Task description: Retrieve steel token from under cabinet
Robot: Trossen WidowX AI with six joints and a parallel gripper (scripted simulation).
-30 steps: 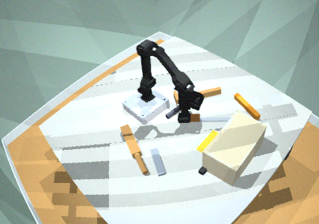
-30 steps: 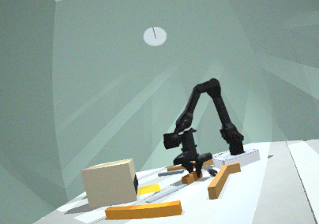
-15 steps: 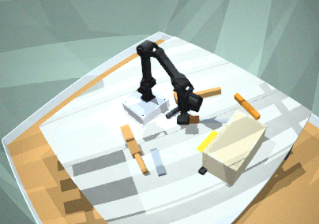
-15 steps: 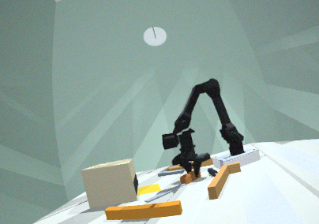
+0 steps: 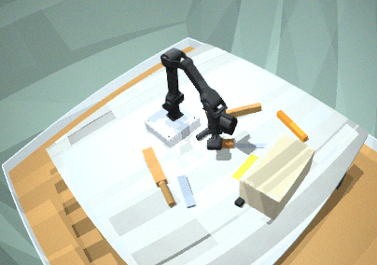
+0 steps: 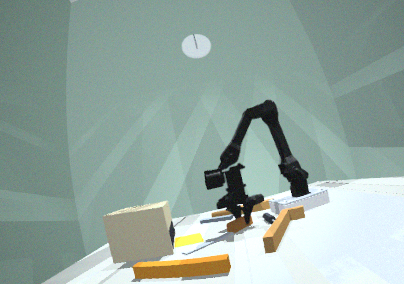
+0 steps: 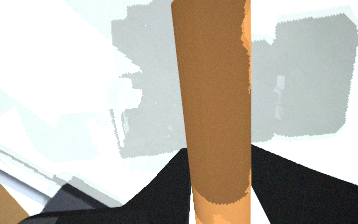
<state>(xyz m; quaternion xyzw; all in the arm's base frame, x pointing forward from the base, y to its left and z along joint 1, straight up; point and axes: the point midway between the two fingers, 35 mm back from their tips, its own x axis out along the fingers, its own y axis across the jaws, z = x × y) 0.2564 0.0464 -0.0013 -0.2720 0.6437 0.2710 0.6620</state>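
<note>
My gripper [image 5: 215, 143] [image 6: 242, 219] [image 7: 214, 152] is shut on the orange-brown handle [image 5: 228, 144] [image 6: 238, 226] [image 7: 215, 100] of a tool with a long thin grey blade [image 5: 252, 146] [image 6: 202, 245]. The tool is low over the table; whether it touches the table cannot be told. Its blade points toward the cabinet's side of the table. The beige cabinet [image 5: 275, 184] [image 6: 137, 232] stands beyond the yellow marked area [image 5: 244, 167] [image 6: 189, 240]. The blade tip is outside the cabinet. The steel token and the vent slots cannot be made out in these views.
An orange bar [image 5: 292, 125] [image 6: 182, 267] lies near the cabinet. An angled orange-brown piece [image 5: 247, 110] [image 6: 276, 235] lies beyond the gripper. A wooden paddle [image 5: 153, 164] and a grey-blue flat bar [image 5: 186, 191] [image 6: 216, 219] lie on the other side. A small black block [image 5: 239, 202] sits by the cabinet's corner.
</note>
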